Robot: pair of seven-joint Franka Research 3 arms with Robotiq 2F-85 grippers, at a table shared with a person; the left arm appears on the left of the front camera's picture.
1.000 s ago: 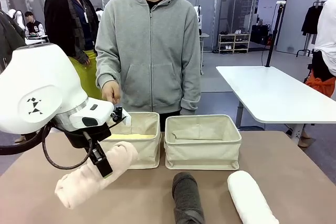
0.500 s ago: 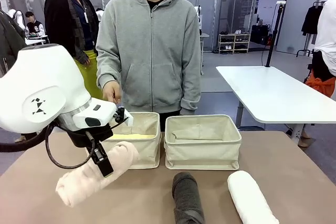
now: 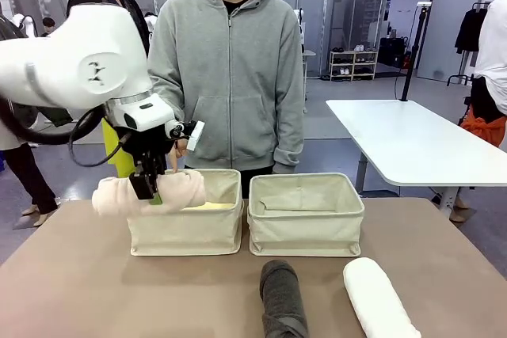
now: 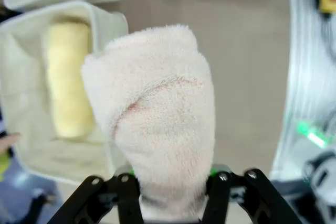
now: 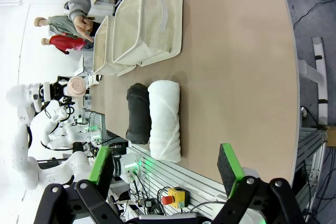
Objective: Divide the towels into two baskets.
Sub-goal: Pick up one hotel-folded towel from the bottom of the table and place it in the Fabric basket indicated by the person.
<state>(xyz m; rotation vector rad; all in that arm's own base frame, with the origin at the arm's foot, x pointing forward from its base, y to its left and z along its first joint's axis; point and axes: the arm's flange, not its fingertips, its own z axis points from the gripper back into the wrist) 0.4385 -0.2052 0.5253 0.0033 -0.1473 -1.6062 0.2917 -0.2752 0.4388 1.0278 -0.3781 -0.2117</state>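
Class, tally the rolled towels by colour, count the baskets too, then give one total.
Pale yellow towel: 1
Cream towel: 1
Dark grey towel: 1
White towel: 1
Baskets: 2
Total: 6

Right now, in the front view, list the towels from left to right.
cream towel held in the left gripper, dark grey towel, white towel. The pale yellow towel, in the left basket, overlaps the cream one.
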